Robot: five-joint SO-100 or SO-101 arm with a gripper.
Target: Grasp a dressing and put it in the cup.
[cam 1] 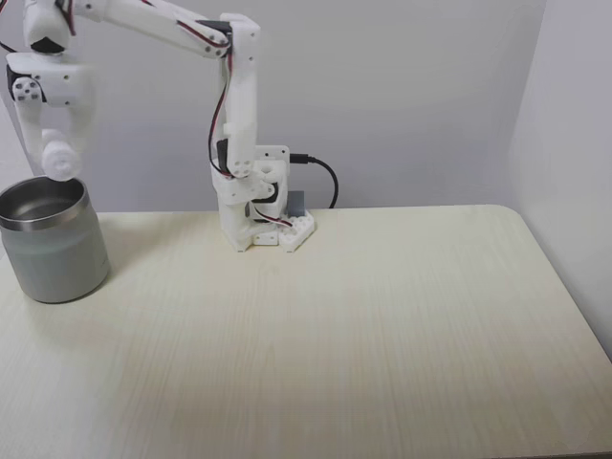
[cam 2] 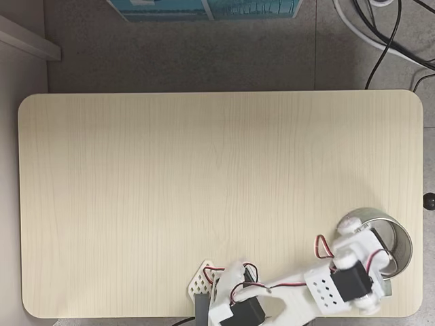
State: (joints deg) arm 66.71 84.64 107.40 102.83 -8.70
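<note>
- Bare table (cam 1: 335, 335) sits closest to you, with nothing left on it to pick up
- Your gripper (cam 1: 55, 158) is holding the white dressing (cam 1: 59, 161) tight, just above the cup (cam 1: 53, 244)
- From above, the dressing (cam 2: 350, 222) hangs over the cup (cam 2: 405, 244) rim
- Picking up looks done; you only need to let go so it drops in

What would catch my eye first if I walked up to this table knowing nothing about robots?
Probably the white arm bolted at the back edge of the pale wooden table, reaching out to the left in the front-facing fixed view. Its gripper holds a small white dressing just above a grey-green steel-rimmed cup near the table's corner.
</note>
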